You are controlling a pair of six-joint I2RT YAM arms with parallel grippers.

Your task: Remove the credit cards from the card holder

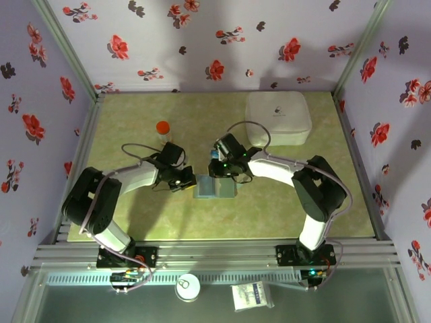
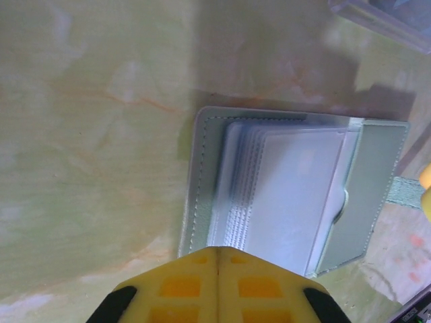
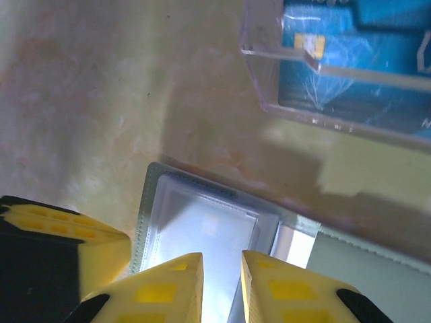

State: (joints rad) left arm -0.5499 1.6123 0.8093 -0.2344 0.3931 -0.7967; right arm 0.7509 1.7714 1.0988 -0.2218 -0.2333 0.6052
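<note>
Writing: none legible. The white packet (image 1: 252, 296) at the lower edge of the overhead view carries print too small to read. Dark markings on the blue-teal credit card (image 3: 350, 60) are blurred. A small dark logo on the large white rounded-square case (image 1: 278, 118), upper right of the overhead view, is unreadable.

Left arm (image 1: 101, 198): comes in from lower left of the overhead view, elbow low, forearm reaching right toward centre. Left gripper (image 2: 217, 252): yellow fingers pressed together with no gap, tips at the left edge of the holder. Cannot tell whether they pinch that edge.

Flat grey-blue folding card holder (image 1: 215, 187): lies open on the mottled green tabletop (image 1: 135, 222), centre, between the two grippers. It has a stitched border and a stack of clear plastic sleeves (image 2: 289, 195) on its panel.

Right arm (image 1: 313, 188): comes in from lower right, elbow high, wrist bent left. Right gripper (image 3: 222, 259): yellow fingers a narrow slit apart over a sleeve. Contact cannot be told.

Blue-teal card sits inside a clear plastic box (image 3: 269, 74), upper right of the right wrist view, beyond the holder's panel.
</note>
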